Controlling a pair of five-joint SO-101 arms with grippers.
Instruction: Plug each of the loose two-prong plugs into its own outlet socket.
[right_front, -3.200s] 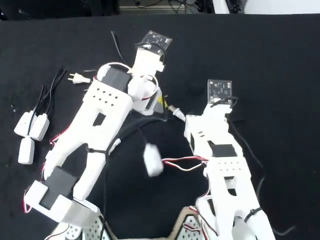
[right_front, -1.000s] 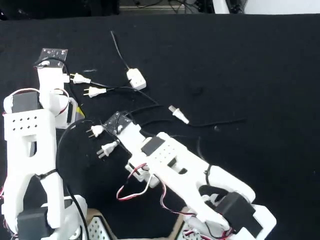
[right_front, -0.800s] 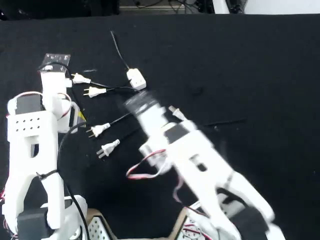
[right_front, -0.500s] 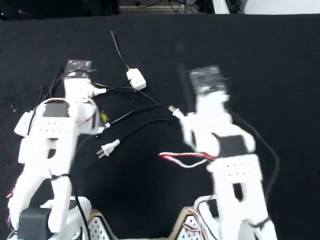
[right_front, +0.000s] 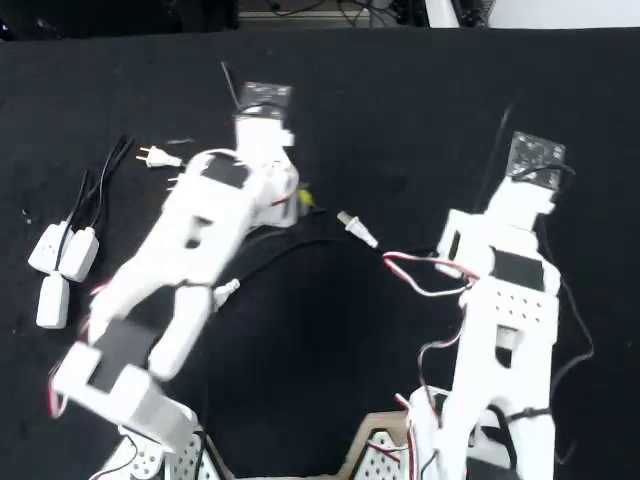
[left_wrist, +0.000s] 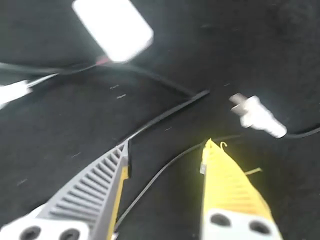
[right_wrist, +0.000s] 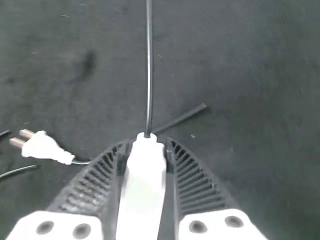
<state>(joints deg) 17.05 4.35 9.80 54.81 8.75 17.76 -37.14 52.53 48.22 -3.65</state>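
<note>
Your right gripper (right_wrist: 145, 146) is clamping its two grey ribbed fingers tight on a white corded block (right_wrist: 144, 180), and the block's thin black cord (right_wrist: 149, 65) is running straight out ahead of the fingertips over the black table (right_wrist: 260, 75). A white two-prong plug (right_front: 357, 228) is lying loose near the table's middle, and this gripper is hanging off to the right of it, well apart. Your left gripper (left_wrist: 166, 145) is hanging wide open with nothing between its grey finger and its yellow one. In the high view it is sitting to the left of that plug and a little farther from the arm bases. A white outlet socket (left_wrist: 112, 27) is lying just beyond its fingertips, and black cords are crossing the cloth beneath it. A second loose plug (right_front: 155, 157) is resting farther left of the middle plug. A cluster of three white sockets (right_front: 62, 262) is lying farther left again, near the table's edge.
</note>
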